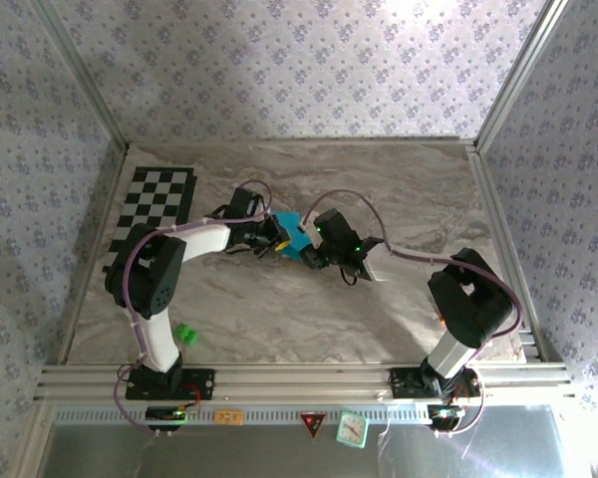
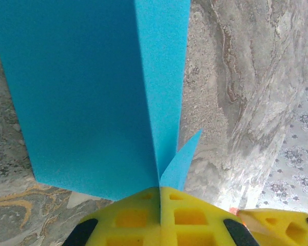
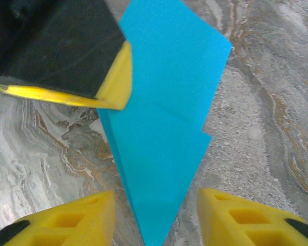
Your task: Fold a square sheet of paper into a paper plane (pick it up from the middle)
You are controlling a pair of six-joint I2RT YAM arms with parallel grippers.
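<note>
Left gripper: we are seeing the left gripper (image 2: 160, 200) with its yellow fingers pressed flat together, pinching the blue paper (image 2: 92, 102) at the bottom end of a crease.
Right gripper: we are finding the right gripper (image 3: 156, 200) with its jaws standing spread. One yellow finger (image 3: 66, 220) is sitting on each side of the paper's pointed end, and neither is appearing to touch the sheet.
Paper, place: from overhead we are locating it near the middle of the marble table (image 1: 399, 299), between the tips of the two grippers.
Paper, shape from the right wrist: we are looking at a folded sheet, wide at its far end and narrowing to a point between the spread fingers, with a stepped flap edge crossing its right side.
Paper, shape from the left wrist: we are watching a fold line running up from the pinch. A broad panel is lying to its left and a narrower strip to its right, and a small triangular flap is poking out beside the fingers.
Paper, height: we are not managing to tell whether it is resting on the table or hanging just above it.
Surroundings: we are noting a checkerboard mat (image 1: 159, 199) lying at the far left of the table, well apart from the paper. A small green block (image 1: 186, 334) is sitting toward the near left.
</note>
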